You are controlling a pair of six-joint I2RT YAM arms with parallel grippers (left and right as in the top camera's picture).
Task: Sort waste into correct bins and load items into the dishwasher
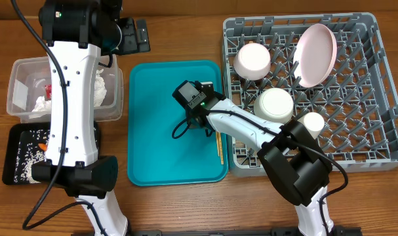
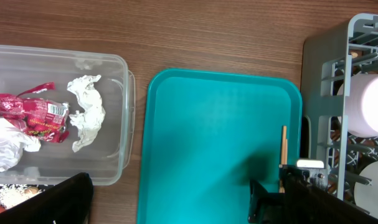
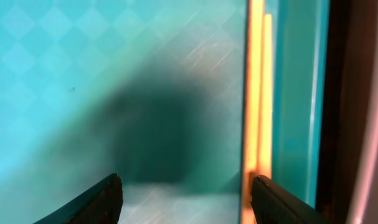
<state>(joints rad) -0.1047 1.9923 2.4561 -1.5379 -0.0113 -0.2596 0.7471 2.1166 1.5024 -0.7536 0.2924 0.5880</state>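
Hovering over the teal plastic tray, right gripper gapes beside thin wooden chopsticks; left gripper gapes too; red shiny wrapper print illegible.

- Overhead is looking straight down at the whole tabletop.
- Left wrist is looking down too, sharing the teal tray.
- Right wrist is peering closely at that tray's chopsticks.

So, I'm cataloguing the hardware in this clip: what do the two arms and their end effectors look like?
Both arms match: the left arm and right arm have glossy white link shells between bulky black joint housings, with thin black cables looping off them. A small green light glows on the right wrist. The right end effector has dark, matte fingers.
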